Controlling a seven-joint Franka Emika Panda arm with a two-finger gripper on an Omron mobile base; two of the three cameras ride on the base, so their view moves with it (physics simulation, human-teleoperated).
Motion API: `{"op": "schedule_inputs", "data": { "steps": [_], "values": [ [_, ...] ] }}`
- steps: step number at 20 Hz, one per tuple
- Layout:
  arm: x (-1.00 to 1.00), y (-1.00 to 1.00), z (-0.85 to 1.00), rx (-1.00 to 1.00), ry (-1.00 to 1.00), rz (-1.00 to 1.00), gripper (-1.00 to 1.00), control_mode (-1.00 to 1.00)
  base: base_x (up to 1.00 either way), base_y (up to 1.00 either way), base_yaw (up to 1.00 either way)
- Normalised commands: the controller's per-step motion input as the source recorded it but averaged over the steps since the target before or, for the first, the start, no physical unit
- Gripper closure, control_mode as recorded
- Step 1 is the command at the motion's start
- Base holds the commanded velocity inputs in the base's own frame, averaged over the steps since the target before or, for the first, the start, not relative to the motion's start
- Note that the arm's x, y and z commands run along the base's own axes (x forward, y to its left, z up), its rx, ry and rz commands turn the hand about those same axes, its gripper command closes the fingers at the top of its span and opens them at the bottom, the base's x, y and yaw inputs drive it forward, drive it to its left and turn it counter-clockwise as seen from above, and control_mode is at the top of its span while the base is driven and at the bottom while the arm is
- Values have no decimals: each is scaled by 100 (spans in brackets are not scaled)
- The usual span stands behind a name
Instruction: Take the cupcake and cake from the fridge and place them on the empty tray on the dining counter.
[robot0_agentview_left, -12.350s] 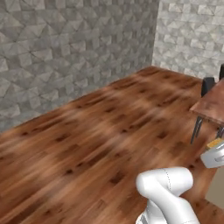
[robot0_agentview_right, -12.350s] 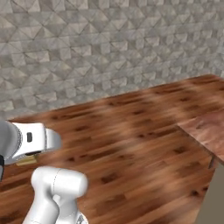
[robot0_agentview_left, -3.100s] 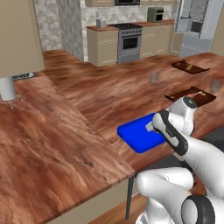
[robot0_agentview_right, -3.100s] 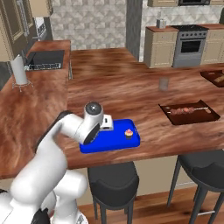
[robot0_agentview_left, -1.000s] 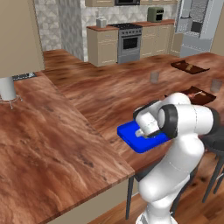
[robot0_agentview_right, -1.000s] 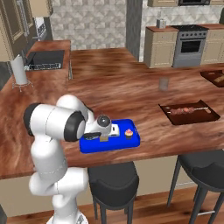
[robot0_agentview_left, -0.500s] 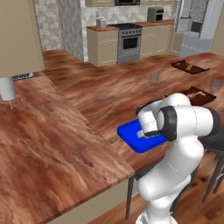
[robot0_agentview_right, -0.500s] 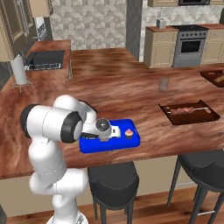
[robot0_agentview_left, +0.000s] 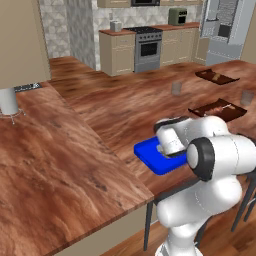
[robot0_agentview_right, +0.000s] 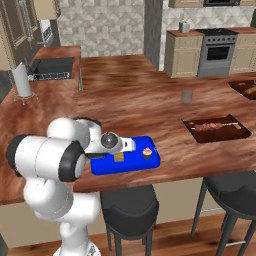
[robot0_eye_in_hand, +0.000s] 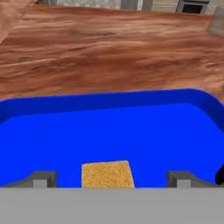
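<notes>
The cake (robot0_eye_in_hand: 107, 174) lies flat on the floor of the blue tray (robot0_eye_in_hand: 131, 131), between my spread fingertips (robot0_eye_in_hand: 43, 178), untouched. The cupcake (robot0_agentview_right: 147, 152) stands in the tray nearer its right end. My end effector (robot0_eye_in_hand: 109, 179) hangs open just above the cake. The tray rests near the counter (robot0_agentview_right: 150, 105) edge.

no readable text, no labels, no brands, no numbers, no signs anywhere
</notes>
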Motion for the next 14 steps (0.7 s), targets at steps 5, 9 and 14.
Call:
{"op": "schedule_inputs", "data": {
  "steps": [5, 9, 14],
  "values": [
    [24, -7, 100, 0, 27, -9, -100, -100, 0, 0, 0],
    [6, -41, 100, 1, 37, -19, -100, -100, 0, 0, 0],
    [49, -31, 100, 0, 24, -18, -100, -100, 0, 0, 0]
  ]
}}
